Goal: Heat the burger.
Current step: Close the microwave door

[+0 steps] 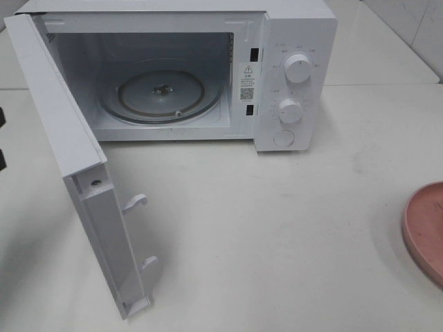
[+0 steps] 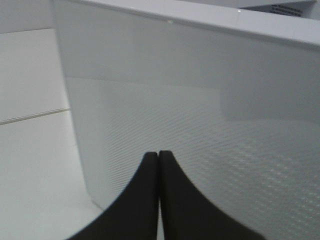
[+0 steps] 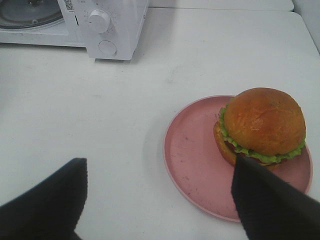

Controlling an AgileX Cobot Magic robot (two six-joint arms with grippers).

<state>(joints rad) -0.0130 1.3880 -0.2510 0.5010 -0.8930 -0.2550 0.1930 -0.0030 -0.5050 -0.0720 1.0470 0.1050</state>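
Spreading its fingers wide, the right gripper (image 3: 157,200) hovers above the white table (image 3: 100,110), just short of the burger (image 3: 262,125), which sits on a pink plate (image 3: 192,160). The left gripper (image 2: 158,160), pressed closed and empty, faces the open microwave's (image 1: 291,76) door (image 1: 76,173).

One microwave (image 1: 173,76) on the table (image 1: 277,228), its one door (image 1: 76,173) swung wide, and one glass turntable (image 1: 160,95) inside. On the control panel: two round knobs (image 1: 297,68) and one round button (image 1: 284,137) below them (three controls in all). Over on the right, one pink plate (image 3: 200,165), one burger (image 3: 262,125) on it. Two grippers, left (image 2: 158,157) and right (image 3: 160,175).
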